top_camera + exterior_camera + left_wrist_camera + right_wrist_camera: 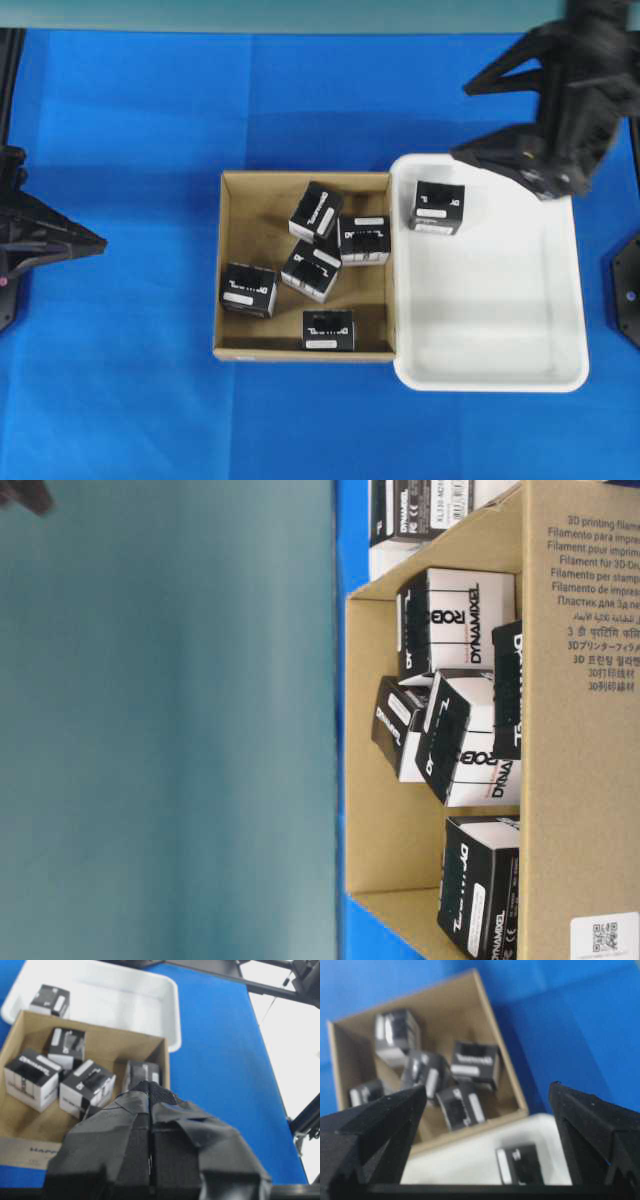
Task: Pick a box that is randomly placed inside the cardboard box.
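The brown cardboard box (250,225) sits mid-table and holds several small black boxes, among them one (316,211) at the back, one (311,270) in the middle and one (329,329) by the front wall. One more black box (437,207) lies in the white tray (500,310). Above the tray's back left corner hangs my right gripper (460,120), open and holding nothing; its wrist view has that tray box (520,1164) below its fingers (395,1115). Far to the left of the cardboard box, my left gripper (100,243) is shut and empty, its tips (150,1087) pressed together.
The white tray touches the cardboard box's right wall. Blue cloth (120,400) covers the table around both. The table-level view is turned sideways and shows the cardboard box's printed outer wall (580,740) with cartons (455,620) inside.
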Tool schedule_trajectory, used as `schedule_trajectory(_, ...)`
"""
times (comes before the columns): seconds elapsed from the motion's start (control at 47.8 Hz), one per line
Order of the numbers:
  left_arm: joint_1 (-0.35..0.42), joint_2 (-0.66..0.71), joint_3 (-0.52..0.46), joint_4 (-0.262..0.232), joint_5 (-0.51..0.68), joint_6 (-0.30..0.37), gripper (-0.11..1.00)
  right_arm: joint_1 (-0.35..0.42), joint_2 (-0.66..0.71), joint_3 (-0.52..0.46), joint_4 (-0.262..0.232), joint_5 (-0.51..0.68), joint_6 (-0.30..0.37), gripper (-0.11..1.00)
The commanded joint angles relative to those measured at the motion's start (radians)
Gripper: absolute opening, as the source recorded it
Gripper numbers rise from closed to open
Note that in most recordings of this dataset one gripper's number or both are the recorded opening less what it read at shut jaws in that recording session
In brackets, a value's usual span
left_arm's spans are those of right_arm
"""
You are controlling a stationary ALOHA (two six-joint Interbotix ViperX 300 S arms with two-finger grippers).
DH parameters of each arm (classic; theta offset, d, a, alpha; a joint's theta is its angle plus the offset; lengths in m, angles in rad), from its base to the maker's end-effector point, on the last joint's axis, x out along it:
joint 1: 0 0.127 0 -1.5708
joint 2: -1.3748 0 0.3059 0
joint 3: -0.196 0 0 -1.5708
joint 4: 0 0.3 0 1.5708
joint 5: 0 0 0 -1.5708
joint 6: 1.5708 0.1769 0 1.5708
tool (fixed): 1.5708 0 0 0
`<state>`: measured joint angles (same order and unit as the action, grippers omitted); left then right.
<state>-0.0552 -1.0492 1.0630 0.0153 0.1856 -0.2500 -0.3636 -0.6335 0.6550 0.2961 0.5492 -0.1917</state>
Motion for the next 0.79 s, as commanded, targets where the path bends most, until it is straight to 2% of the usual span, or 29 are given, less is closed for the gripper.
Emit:
schedule_trajectory(0.0,0.002,0.003,-0.015,0.002,-0.006,0.002,-0.07,0.038,-0.075,0.048,0.006,-0.098,0.012,0.99)
schedule_trajectory(0.125,0.005,0.000,-0.015,0.002,-0.008,0.017,-0.07,0.097,-0.198,0.126,0.008,-0.265,0.032,0.99)
schedule_trajectory(0.293,0.028,-0.002,-0.017,0.003,-0.011,0.017,-0.07,0.186,-0.327,0.241,0.008,-0.423,0.106,0.99)
schedule_trajectory(0.46,0.044,-0.011,-0.018,0.003,-0.029,0.018,-0.07,0.245,-0.373,0.325,0.005,-0.442,0.121,0.99)
schedule_trajectory(0.627,0.044,-0.023,-0.020,0.003,-0.087,0.037,-0.07,0.247,-0.379,0.351,0.002,-0.443,0.115,0.99)
schedule_trajectory(0.773,0.038,-0.026,-0.015,0.003,-0.130,0.081,-0.07,0.245,-0.382,0.371,-0.014,-0.443,0.112,0.99)
